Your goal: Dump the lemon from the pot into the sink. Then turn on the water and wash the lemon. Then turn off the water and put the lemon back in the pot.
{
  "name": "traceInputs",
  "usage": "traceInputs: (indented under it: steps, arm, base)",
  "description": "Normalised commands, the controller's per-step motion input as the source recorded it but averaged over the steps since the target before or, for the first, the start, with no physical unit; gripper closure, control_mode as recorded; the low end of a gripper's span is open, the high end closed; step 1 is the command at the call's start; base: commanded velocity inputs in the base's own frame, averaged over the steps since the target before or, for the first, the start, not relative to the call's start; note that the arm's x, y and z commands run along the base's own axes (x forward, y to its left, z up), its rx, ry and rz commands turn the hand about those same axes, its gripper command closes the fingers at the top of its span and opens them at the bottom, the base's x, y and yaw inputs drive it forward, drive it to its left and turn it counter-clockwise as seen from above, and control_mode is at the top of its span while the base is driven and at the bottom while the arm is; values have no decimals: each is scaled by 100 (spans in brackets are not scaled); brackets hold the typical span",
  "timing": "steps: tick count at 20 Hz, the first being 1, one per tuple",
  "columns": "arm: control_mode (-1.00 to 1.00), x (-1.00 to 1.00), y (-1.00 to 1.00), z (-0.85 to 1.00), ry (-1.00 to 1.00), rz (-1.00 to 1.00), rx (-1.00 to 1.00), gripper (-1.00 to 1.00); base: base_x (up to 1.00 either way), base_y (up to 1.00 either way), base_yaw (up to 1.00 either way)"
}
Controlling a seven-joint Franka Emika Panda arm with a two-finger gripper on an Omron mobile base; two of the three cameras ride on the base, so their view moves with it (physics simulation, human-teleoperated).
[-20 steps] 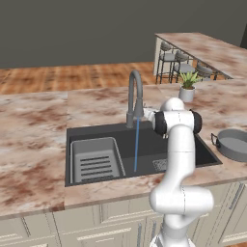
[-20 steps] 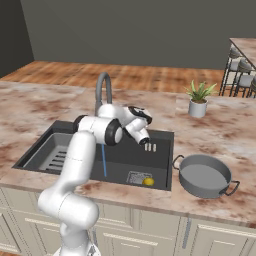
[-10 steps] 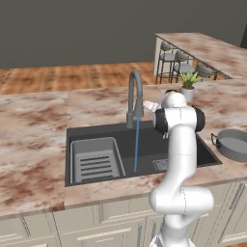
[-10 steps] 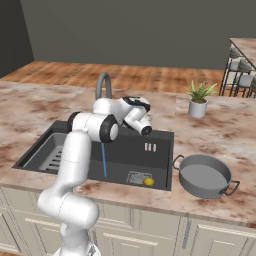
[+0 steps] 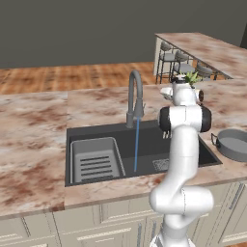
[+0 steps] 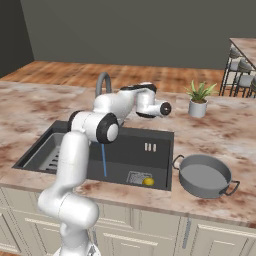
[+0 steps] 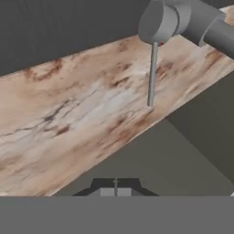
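The lemon point(image 6: 148, 181) lies in the sink point(image 6: 150, 131) beside the water point(image 6: 104, 161); the hand point(image 7: 115, 192), apparently clenched empty, faces the faucet lever point(image 7: 152, 74).

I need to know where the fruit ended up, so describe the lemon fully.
The lemon is small, bright yellow and roundish, with a smooth skin. It lies on the floor of the dark sink, at the front right corner beside the square drain grate. The blue water stream falls to its left, not on it. Nothing grips it.
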Motion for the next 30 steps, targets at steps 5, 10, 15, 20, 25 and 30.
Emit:
traceInputs:
  steps: [5,10,15,20,25,30]
  arm:
    - [-100,-70,-95,24,17,1,0,100]
    - [-100,-99,-87,9,4,4,0,100]
    - [-100,-100,-48,0,-7,17,-7,100]
    - [-100,-100,4,11,-28,18,-27,100]
    - [-100,-99,10,42,-17,29,-39,100]
    - [-100,-65,52,47,-6,40,-58,100]
  base:
    - [0,0,0]
    - [0,0,0]
    - [0,0,0]
    - [0,0,0]
    - [0,0,0]
    - [0,0,0]
